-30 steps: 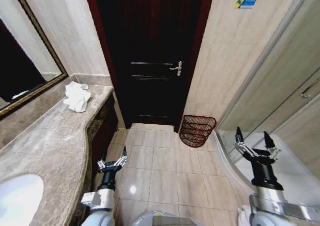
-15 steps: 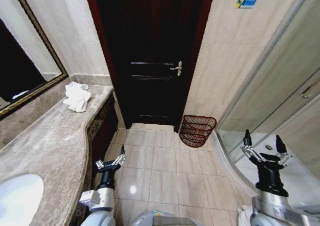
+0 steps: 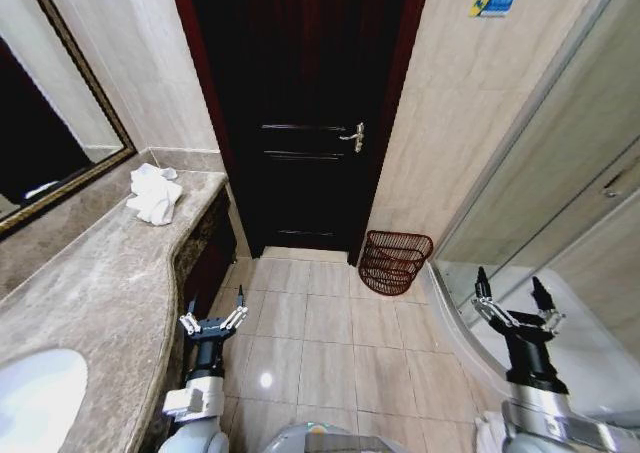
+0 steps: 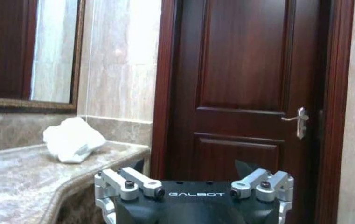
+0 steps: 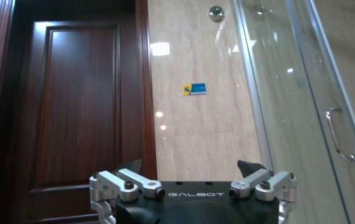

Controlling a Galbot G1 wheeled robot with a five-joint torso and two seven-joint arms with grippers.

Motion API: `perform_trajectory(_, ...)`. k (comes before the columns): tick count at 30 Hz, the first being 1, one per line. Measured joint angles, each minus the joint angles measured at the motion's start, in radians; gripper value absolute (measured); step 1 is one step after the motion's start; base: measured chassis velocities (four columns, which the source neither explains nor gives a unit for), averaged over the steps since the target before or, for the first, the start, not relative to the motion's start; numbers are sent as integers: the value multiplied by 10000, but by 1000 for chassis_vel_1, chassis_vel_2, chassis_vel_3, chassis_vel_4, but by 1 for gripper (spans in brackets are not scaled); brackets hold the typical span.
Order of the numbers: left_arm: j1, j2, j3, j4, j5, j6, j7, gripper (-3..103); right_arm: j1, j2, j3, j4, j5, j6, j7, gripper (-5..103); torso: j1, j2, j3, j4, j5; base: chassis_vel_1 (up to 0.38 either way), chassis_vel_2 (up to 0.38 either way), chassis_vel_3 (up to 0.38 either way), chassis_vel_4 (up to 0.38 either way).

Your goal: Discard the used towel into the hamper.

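Pincers (left [image 3: 213,318], right [image 3: 512,296]) spread wide, empty, towel [image 3: 153,193] on counter [image 3: 90,283].

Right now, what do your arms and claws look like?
Both arms have silver-grey wrist housings and black necks. The left claw and right claw have black pointed fingertips on silver linkages with dark bolts. White GALBOT lettering marks each black claw base.
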Motion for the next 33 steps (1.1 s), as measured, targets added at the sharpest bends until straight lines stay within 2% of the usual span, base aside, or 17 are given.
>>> perform_trajectory(2,-20,0,51,-93,-35,143,-103,96,-1,9,5,43,-3,-8,-1,100,0,0,0,0,1,0,0,0,0)
perform_trajectory(3,-6,15,112,-426,-70,463,-454,101,-16,18,4,150,0,-143,4,100,0,0,0,0,-2,0,0,0,0)
perform_trajectory(6,117,145,116,-966,-280,864,-829,98,-35,32,-11,287,23,-395,16,100,0,0,0,2,2,0,0,0,0)
perform_trajectory(7,132,245,38,-1245,-455,1066,-1022,95,-37,62,-34,363,20,-561,19,100,0,0,0,1,1,0,0,0,0)
perform_trajectory(8,132,245,38,-1245,-455,1066,-1022,95,-37,62,-34,363,20,-561,19,100,0,0,0,1,1,0,0,0,0)
perform_trajectory(9,51,358,-102,-1597,-757,1423,-1223,97,12,143,-136,456,-21,-774,21,100,0,0,0,0,1,0,0,0,0)
perform_trajectory(13,-222,372,-182,-1738,-1074,1894,-1280,98,217,277,-346,502,-246,-1081,28,100,0,0,0,0,-2,0,0,0,0)
perform_trajectory(15,-370,364,-186,-1548,-1031,1867,-1197,98,341,319,-433,500,-366,-1194,32,100,-1,0,0,0,1,0,0,0,0)
perform_trajectory(18,-603,407,-149,-910,-707,1445,-753,99,492,322,-494,464,-486,-1393,43,100,-1,0,0,1,0,0,0,0,0)
perform_trajectory(21,-772,424,-143,-653,-623,1328,-570,99,515,298,-491,488,-474,-1496,61,100,-1,0,0,0,-1,-37,24,26,-38)
perform_trajectory(33,-1144,284,20,-319,-961,1467,-413,99,732,205,-560,650,-478,-1777,93,100,2,-1,1,0,1,-90,90,94,-96)
